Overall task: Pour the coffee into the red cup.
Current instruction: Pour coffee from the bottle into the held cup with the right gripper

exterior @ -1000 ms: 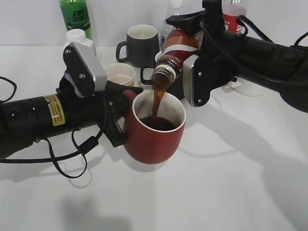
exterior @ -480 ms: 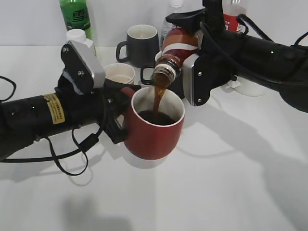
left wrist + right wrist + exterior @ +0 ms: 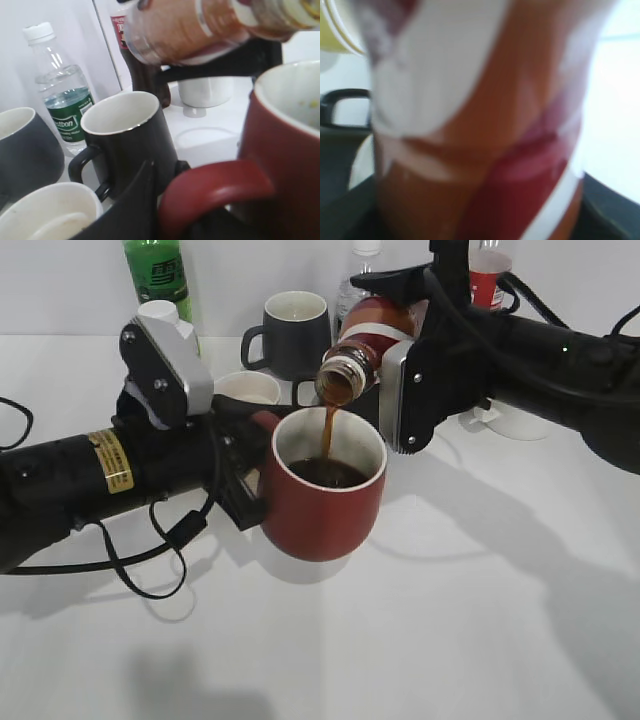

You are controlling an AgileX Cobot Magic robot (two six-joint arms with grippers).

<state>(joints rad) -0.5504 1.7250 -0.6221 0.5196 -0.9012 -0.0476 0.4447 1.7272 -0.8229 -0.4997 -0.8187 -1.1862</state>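
In the right wrist view we see only the blurred bottle [image 3: 470, 125], clamped in the right gripper [image 3: 400, 335] and tipped; the exterior view shows coffee [image 3: 329, 435] streaming into the red cup [image 3: 325, 505] below. The left gripper [image 3: 245, 465] clasps the cup's handle [image 3: 210, 187]. Beyond it stand black mugs [image 3: 127, 135] and a water bottle [image 3: 62, 107].

Count from my side: 1 red mug [image 3: 330, 505], 2 dark mugs – grey one [image 3: 295, 332] at the back, black one [image 3: 131, 137] behind the red. 1 small paper cup [image 3: 247, 389]. 1 white cup [image 3: 205, 92] far right. Bottles: 5 – coffee bottle [image 3: 365, 345], green one [image 3: 157, 275], white-capped one in front of it, clear water bottle [image 3: 62, 102], red-labelled one [image 3: 486, 280]. Arms: 2.
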